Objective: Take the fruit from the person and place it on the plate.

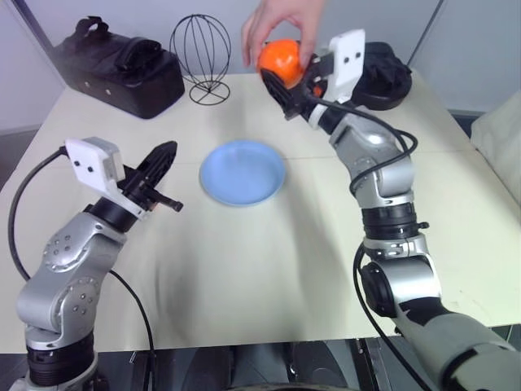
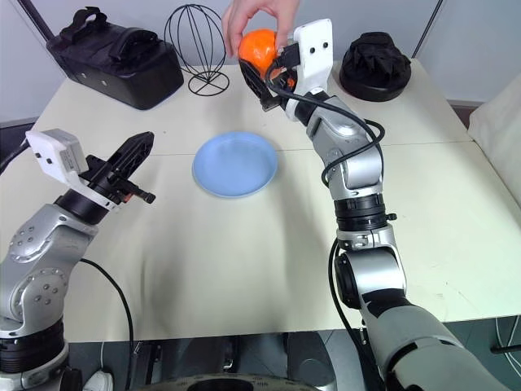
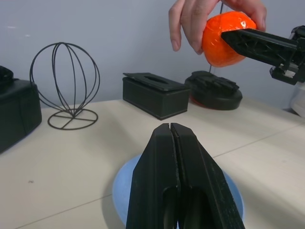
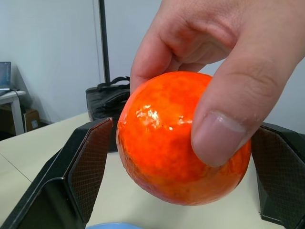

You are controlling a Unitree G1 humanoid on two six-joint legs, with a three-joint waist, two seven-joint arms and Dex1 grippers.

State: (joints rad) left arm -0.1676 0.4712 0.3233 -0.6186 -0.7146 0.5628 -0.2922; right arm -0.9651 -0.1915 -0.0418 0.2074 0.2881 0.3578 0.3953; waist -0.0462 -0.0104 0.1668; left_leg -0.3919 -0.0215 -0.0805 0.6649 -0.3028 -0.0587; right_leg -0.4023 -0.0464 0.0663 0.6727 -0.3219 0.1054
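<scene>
Fruit (image 4: 176,143) hangs in the person's hand (image 1: 281,28), far side above the counter (image 1: 269,269) — between my right pincer (image 4: 178,171) fingers, spread wide, not gripping. Looks light, glossy, likely slippery — clamp at its widest middle, gently. Left pincer (image 3: 174,143) clenched, empty.

The right gripper (image 4: 181,157) is raised at the far side, its fingers (image 4: 90,162) spread wide apart. The left gripper (image 3: 174,143) hangs lower, near its own side, fingers pressed together.

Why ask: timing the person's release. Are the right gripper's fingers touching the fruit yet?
Cannot tell. In the right wrist view both fingers flank the fruit, the near one overlapping its edge; no plain gap or contact.
</scene>
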